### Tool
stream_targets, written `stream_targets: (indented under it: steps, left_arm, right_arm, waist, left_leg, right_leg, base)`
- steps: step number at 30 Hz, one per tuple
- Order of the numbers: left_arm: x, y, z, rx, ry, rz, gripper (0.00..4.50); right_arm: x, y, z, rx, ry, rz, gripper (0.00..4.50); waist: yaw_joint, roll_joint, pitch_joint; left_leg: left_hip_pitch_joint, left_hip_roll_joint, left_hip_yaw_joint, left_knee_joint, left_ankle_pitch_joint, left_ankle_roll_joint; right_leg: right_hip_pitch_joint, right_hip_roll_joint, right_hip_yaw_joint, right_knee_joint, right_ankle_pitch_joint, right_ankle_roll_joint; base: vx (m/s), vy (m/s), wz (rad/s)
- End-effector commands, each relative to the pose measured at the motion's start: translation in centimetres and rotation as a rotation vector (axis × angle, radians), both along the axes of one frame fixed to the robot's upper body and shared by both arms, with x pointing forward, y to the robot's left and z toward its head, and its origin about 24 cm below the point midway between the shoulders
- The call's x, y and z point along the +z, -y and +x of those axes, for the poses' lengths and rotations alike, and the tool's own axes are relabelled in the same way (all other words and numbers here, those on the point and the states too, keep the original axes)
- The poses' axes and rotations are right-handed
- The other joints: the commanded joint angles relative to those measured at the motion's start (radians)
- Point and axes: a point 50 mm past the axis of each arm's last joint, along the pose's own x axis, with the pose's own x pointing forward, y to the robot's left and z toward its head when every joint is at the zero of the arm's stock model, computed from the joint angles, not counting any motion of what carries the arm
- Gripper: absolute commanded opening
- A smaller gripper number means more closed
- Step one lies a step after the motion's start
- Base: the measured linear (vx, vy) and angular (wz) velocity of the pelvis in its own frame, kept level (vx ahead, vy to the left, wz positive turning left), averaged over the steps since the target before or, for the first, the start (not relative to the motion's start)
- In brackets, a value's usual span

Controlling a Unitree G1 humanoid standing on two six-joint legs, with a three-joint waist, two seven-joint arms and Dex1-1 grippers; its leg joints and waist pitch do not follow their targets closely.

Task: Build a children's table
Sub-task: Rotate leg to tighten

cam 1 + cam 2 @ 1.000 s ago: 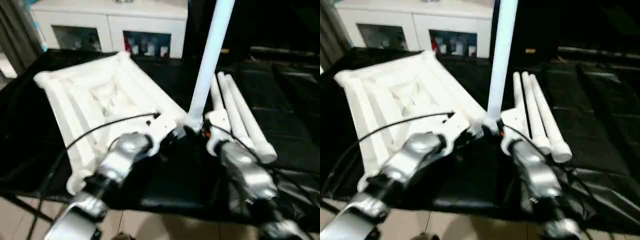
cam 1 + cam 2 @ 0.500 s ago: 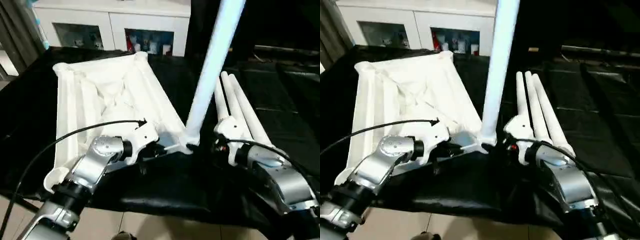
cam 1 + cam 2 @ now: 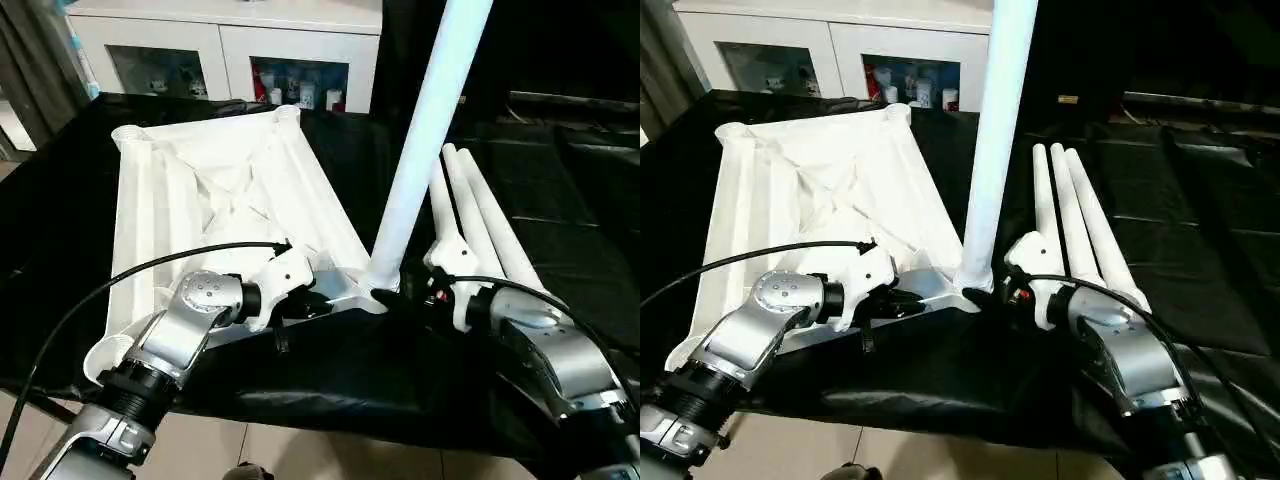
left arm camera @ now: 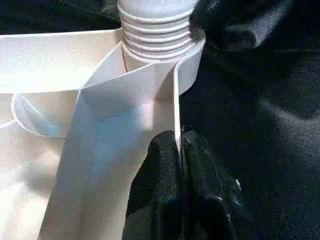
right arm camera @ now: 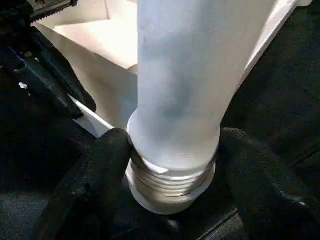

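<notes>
Leg (image 3: 425, 130) runs out of frame above the top (image 3: 215, 205); no writing reads. Left fingers (image 4: 165, 185) pinch its rim; right fingers (image 5: 100, 170) clasp the leg's threaded base.

Bright light from above glares off the white table top (image 3: 210, 190) and upright leg (image 3: 425, 140), washing out detail; the black cloth (image 3: 560, 230) stays dim. The wrist views are soft up close.

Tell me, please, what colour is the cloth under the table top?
Black. The cloth shows best in the right eye view, lying under the white table top.
</notes>
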Motion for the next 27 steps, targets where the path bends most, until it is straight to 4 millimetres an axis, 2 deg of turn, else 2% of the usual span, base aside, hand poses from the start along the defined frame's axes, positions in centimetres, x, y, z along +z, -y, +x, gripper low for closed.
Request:
stream_targets:
  steps: [1, 2, 6, 20, 21, 24, 27]
  left_arm:
    - [0.93, 1.20, -0.44, -0.082, 0.027, -0.041, 0.00]
    - [0.93, 1.23, -0.47, -0.086, 0.027, -0.041, 0.00]
    - [0.92, 1.28, -0.50, -0.088, 0.026, -0.040, 0.00]
    - [0.80, 1.47, -0.54, -0.099, 0.020, -0.036, 0.00]
    - [0.79, 1.48, -0.54, -0.100, 0.020, -0.036, 0.00]
    - [0.80, 1.58, -0.56, -0.103, 0.020, -0.036, 0.00]
    - [0.78, 1.62, -0.57, -0.103, 0.019, -0.036, 0.00]
  right_arm:
    - [-0.19, -0.36, 0.19, 0.008, 0.003, -0.010, 2.82]
    - [-0.29, -0.49, 0.26, 0.013, 0.002, -0.012, 2.69]
    - [-0.41, -0.67, 0.38, 0.018, 0.002, -0.013, 2.63]
    - [-0.99, -0.71, 0.10, 0.006, -0.005, -0.006, 2.62]
    - [-1.03, -0.71, 0.12, 0.001, -0.010, -0.001, 3.18]
    - [-0.87, -0.72, 0.19, 0.009, -0.019, 0.016, 3.37]
    - [-0.71, -0.69, 0.39, 0.004, 0.004, 0.000, 3.74]
  waist:
    - [0.001, -0.002, -0.062]
    - [0.002, -0.002, -0.062]
    - [0.000, -0.003, -0.061]
    - [-0.001, 0.000, -0.065]
    - [-0.001, 0.000, -0.065]
    - [-0.001, 0.000, -0.064]
    - [0.004, 0.001, -0.066]
  left_leg:
    - [0.021, 0.033, -0.008, -0.059, -0.209, 0.039]
    - [0.022, 0.033, -0.007, -0.059, -0.216, 0.037]
    - [0.022, 0.034, -0.008, -0.061, -0.232, 0.032]
    - [0.023, 0.032, -0.007, -0.056, -0.217, 0.036]
    - [0.022, 0.032, -0.008, -0.057, -0.216, 0.036]
    - [0.024, 0.032, -0.007, -0.058, -0.225, 0.035]
    - [0.025, 0.033, -0.006, -0.055, -0.208, 0.038]
  right_leg:
    - [0.041, -0.045, 0.034, -0.060, -0.040, -0.246]
    - [0.041, -0.046, 0.035, -0.061, -0.050, -0.246]
    - [0.040, -0.045, 0.035, -0.063, -0.079, -0.244]
    - [0.042, -0.044, 0.035, -0.058, -0.040, -0.253]
    - [0.043, -0.044, 0.035, -0.058, -0.040, -0.254]
    - [0.041, -0.044, 0.035, -0.060, -0.053, -0.254]
    - [0.041, -0.044, 0.036, -0.057, -0.030, -0.260]
  base:
    - [0.000, 0.000, 0.00]
    - [0.000, 0.000, 0.00]
    - [0.000, 0.000, 0.00]
    - [0.000, 0.000, 0.00]
    - [0.000, 0.000, 0.00]
    - [0.000, 0.000, 0.00]
    - [0.000, 0.000, 0.00]
